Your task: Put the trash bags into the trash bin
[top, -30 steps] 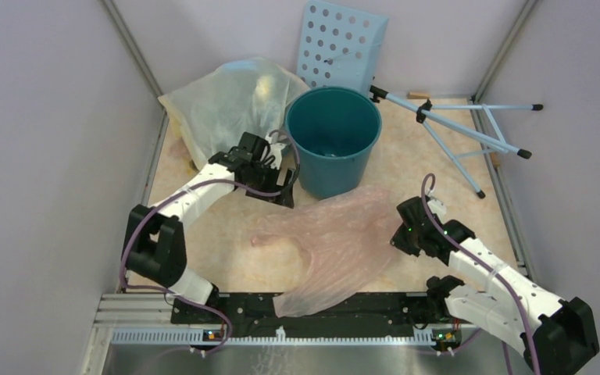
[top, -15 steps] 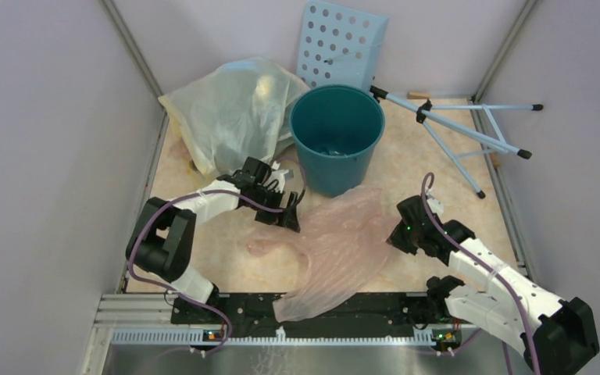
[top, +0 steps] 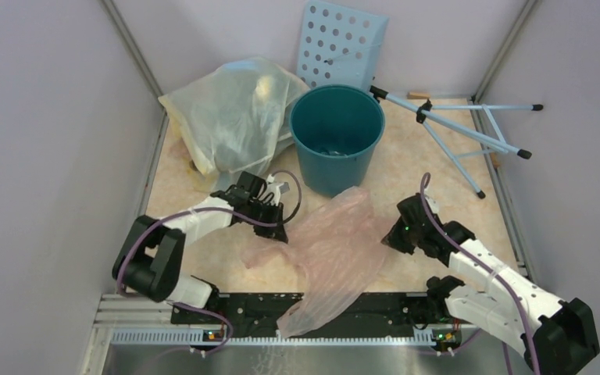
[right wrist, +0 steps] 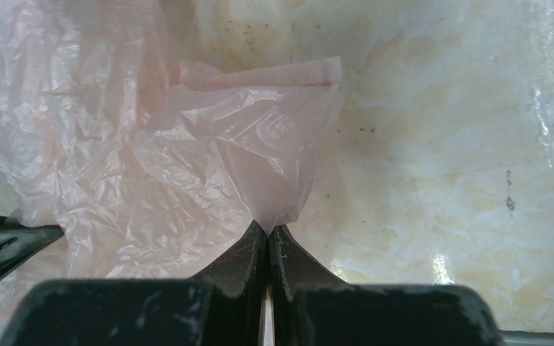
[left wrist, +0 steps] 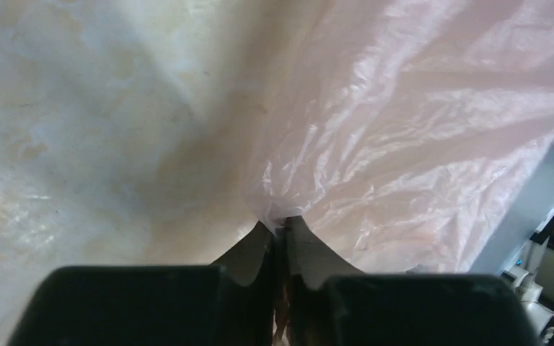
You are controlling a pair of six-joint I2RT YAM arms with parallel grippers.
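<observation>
The pale-pink trash bag (top: 332,246) lies crumpled on the beige floor in front of the teal trash bin (top: 336,141), its tail trailing over the near rail. My left gripper (top: 280,232) is shut on the bag's left edge; in the left wrist view the pink film (left wrist: 418,130) bunches into the closed left gripper (left wrist: 281,225). My right gripper (top: 391,238) is shut on the bag's right edge, and in the right wrist view a folded corner of the bag (right wrist: 274,158) is pinched at the right gripper's tips (right wrist: 268,229). The bin stands upright and open.
A big yellowish-clear sack (top: 230,117) bulges at the back left beside the bin. A light-blue perforated panel (top: 342,43) leans on the back wall. A light-blue folding stand (top: 469,129) lies at the back right. Grey walls enclose both sides.
My left gripper came down and toward me from beside the bin to the bag's left edge and shut on it. The bag has bunched up slightly. The right arm has barely moved.
</observation>
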